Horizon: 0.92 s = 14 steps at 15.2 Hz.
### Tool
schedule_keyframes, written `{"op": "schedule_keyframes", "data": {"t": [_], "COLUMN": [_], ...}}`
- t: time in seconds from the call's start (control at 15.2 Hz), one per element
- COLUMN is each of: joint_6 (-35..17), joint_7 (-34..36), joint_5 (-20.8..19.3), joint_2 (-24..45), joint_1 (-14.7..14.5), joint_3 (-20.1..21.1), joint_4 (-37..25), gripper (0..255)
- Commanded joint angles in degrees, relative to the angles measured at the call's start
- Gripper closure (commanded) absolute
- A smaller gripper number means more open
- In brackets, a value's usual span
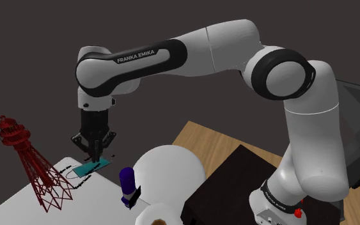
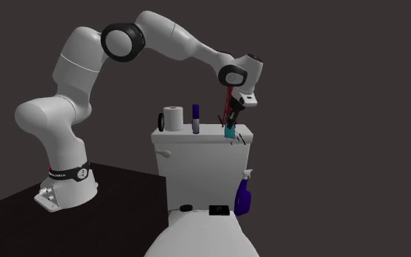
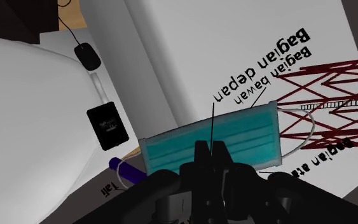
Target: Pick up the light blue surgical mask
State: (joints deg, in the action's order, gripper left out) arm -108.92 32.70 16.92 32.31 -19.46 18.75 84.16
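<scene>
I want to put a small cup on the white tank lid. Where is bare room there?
Free: the lid corner beside the red tower, at the shoulder view's lower left, and the strip between the mask and the purple bottle. Crowded: around the tower's feet, the mask and the hand.

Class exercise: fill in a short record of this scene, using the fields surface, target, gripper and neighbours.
surface: white toilet tank lid
target: teal surgical mask, tilted, one edge apparently raised off the lid
gripper: gripper pointing down, shut on the mask's edge
neighbours: red wire tower model beside the mask; purple bottle and toilet paper roll further along the lid
</scene>
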Motion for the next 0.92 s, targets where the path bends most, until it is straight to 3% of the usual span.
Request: {"op": "schedule_keyframes", "data": {"t": [0.0,0.86], "joint_6": [1.11,8.04], "joint_7": [0.37,2.86], "joint_5": [-0.01,-0.10], "joint_2": [-0.37,-2.28], "joint_1": [0.03,0.13], "joint_3": [0.05,0.34], "joint_4": [-0.81,-6.33], "gripper": [255,255]}}
